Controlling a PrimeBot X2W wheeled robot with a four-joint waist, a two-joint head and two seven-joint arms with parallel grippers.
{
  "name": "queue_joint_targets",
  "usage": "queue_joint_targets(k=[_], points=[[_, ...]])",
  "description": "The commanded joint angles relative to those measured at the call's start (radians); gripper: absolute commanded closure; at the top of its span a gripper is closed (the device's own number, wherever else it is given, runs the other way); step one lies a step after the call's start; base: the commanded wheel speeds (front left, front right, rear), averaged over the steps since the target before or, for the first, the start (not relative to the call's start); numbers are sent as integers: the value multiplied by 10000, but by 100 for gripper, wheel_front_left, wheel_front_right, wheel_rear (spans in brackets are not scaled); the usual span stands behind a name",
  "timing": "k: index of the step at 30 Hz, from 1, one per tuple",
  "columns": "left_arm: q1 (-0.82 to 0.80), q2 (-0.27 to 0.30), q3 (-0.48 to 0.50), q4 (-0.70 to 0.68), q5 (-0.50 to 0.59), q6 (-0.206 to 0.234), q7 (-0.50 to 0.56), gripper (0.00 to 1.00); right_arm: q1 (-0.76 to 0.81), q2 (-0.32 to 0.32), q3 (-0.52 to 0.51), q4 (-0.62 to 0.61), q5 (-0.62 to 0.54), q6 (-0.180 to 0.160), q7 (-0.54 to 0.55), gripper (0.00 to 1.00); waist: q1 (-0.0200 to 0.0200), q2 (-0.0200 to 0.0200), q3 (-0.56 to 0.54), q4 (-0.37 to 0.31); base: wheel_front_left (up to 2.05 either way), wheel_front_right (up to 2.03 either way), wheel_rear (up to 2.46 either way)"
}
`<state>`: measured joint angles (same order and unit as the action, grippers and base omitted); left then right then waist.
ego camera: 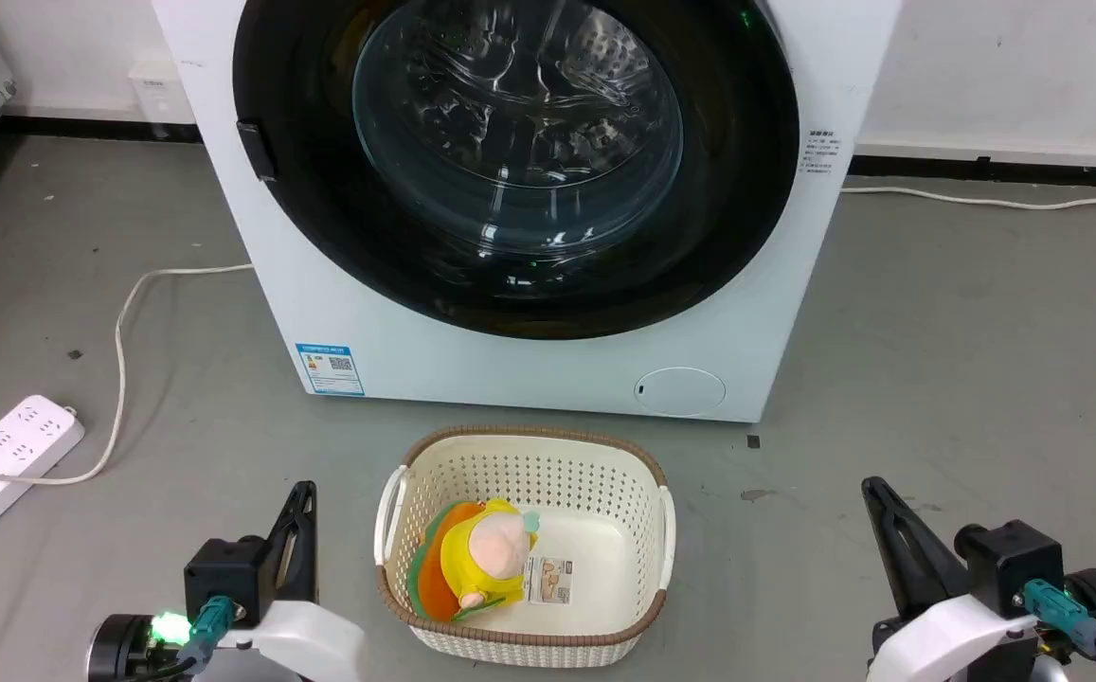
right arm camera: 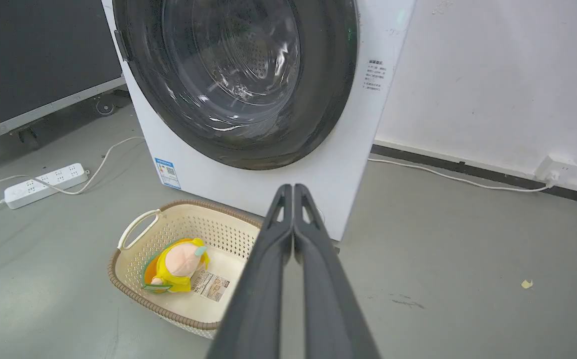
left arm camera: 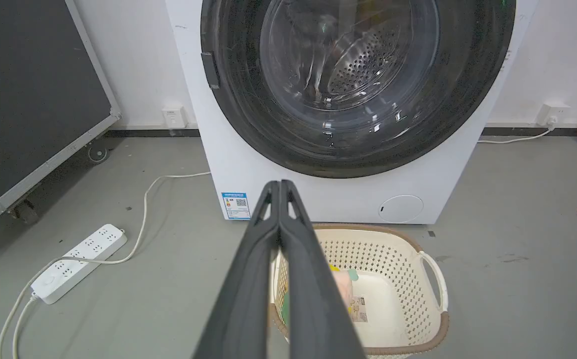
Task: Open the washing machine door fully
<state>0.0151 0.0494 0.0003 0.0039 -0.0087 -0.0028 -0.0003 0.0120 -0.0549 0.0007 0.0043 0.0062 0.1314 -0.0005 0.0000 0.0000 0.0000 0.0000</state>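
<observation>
**Door shut, both arms low: go for the tab at nine o'clock**

From the head camera I see the washing machine [ego camera: 548, 374] dead ahead at twelve o'clock. The washing machine door [ego camera: 516, 142] sits flush against its front, so nothing of the opening is done yet. My left gripper [ego camera: 301, 493] rests at seven o'clock of the picture and my right gripper [ego camera: 874, 488] at five. On each, the two fingers are pressed together with nothing between them.

The only purchase I can find is the small dark tab [ego camera: 256, 150] on the door's rim at nine o'clock. I judge the hinge lies opposite, at three, though I cannot see it.

The left arm is the nearer one. I would part its fingers first, rise to the tab, and hook behind it rather than pinch the glossy ring, which looks slippery. Then I would pull along an arc, not straight back.

The basket [ego camera: 519, 438] holding a plush toy [ego camera: 486, 554] stands just in front of the machine at six o'clock. I would keep the elbow high over it.
</observation>
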Motion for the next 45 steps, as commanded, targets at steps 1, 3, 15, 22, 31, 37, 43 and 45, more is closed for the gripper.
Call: queue_joint_targets(k=[1,3,15,22,31,37,43,45], points=[[-151,8,-3,-39,87,28,3,100,-120,47,-7,-43,-62,-7,5,100,0,0,0,0,0,0,0],[-151,8,-3,-39,87,28,3,100,-120,47,-7,-43,-62,-7,5,100,0,0,0,0,0,0,0],[-151,8,-3,-39,87,28,3,100,-120,47,-7,-43,-62,-7,5,100,0,0,0,0,0,0,0],[-151,8,-3,-39,87,28,3,100,-120,47,-7,-43,-62,-7,5,100,0,0,0,0,0,0,0],[-151,8,-3,-39,87,28,3,100,-120,47,-7,-43,-62,-7,5,100,0,0,0,0,0,0,0],[-151,8,-3,-39,87,28,3,100,-120,47,-7,-43,-62,-7,5,100,0,0,0,0,0,0,0],[7,-2,-2,5,-19,-1,-4,0,4,-2,4,4,10,0,-4,0,0,0,0,0,0,0,0],[0,-1,-28,17,-3,6,-46,0,4,-1,0,16,50,0,-46,0,0,0,0,-2,0,0,0]])
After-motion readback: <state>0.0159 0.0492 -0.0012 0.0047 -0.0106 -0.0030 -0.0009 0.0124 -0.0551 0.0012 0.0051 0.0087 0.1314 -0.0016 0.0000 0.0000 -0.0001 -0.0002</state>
